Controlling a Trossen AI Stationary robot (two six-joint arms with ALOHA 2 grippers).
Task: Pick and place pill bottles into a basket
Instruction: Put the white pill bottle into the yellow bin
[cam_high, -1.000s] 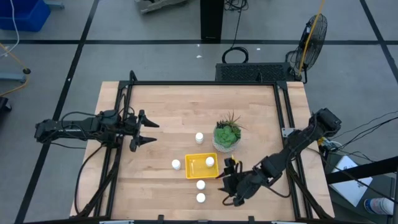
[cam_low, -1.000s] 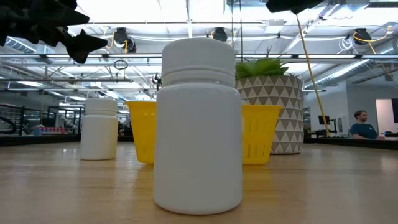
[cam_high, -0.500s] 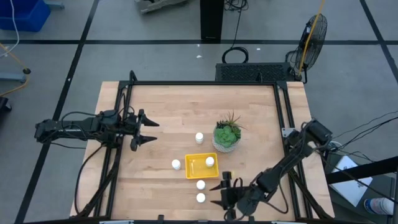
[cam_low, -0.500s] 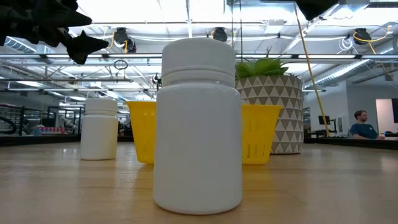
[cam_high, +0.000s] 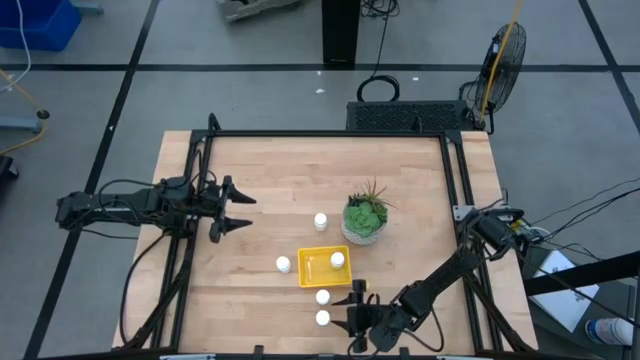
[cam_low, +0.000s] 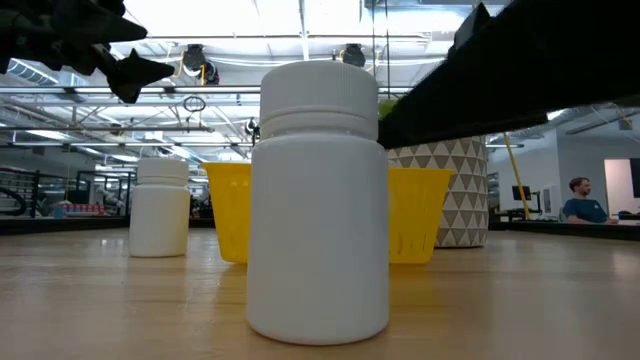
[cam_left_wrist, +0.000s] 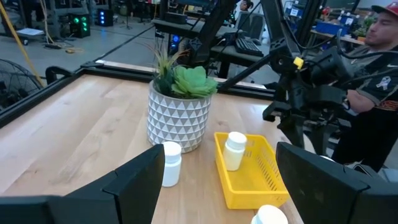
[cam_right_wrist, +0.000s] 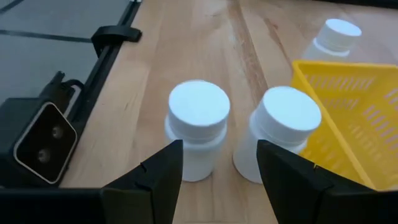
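The yellow basket (cam_high: 318, 270) sits near the table's middle with one white pill bottle (cam_high: 338, 259) in it. Other bottles stand upright on their bases: one far of the basket (cam_high: 320, 220), one to its left (cam_high: 283, 264), two near of it (cam_high: 323, 297) (cam_high: 323, 318). My right gripper (cam_high: 348, 312) is open just right of these two. In the right wrist view each of its fingers (cam_right_wrist: 155, 177) shows in front of one of them, touching neither. My left gripper (cam_high: 238, 212) is open and empty at the table's left.
A pale pot with a green plant (cam_high: 365, 218) stands just right of and beyond the basket. A small camera (cam_right_wrist: 37, 140) sits at the table's near edge beside the nearest bottle. Black rails (cam_high: 200, 180) run along the table's sides. A person (cam_left_wrist: 379, 93) shows beyond the table.
My right gripper has moved toward the table's left and near edge, staying open, and now stands close to the two bottles near of the basket. Its arm now crosses the upper right of the low view. The bottles and basket have not moved.
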